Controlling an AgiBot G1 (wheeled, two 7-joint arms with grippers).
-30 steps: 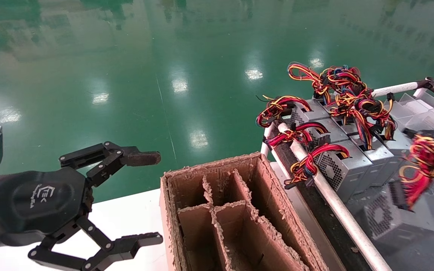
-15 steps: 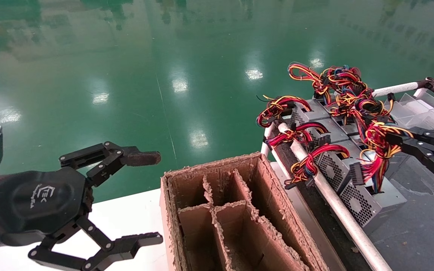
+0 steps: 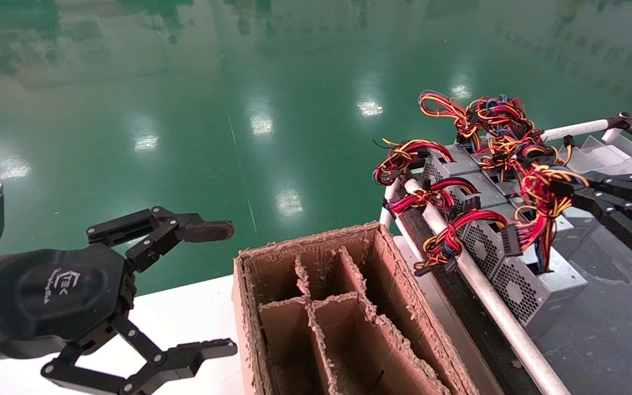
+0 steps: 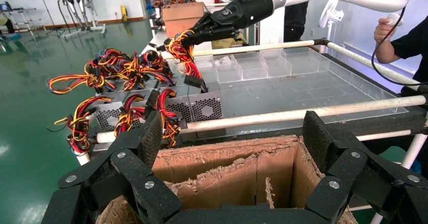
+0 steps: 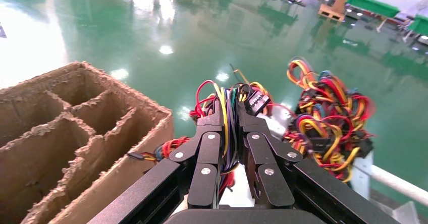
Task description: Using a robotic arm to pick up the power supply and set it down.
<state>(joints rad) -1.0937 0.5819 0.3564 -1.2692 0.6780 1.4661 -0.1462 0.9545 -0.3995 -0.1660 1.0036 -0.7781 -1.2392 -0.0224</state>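
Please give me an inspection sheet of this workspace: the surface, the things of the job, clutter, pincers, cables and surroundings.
Surface: grey tray behind a white rail; white table in front of the left arm.
Job's things: power supply, grey, at the near end of a row of like units, its base on the tray.
Clutter: cardboard box with dividers, compartments empty as far as seen.
Pincers: right pincer shut on the supply's wire bundle; left pincer open, idle over the table.
Cables: red, yellow and black bundles on every unit, tangled at the far end.
Surroundings: green glossy floor; a person's arm beyond the tray.
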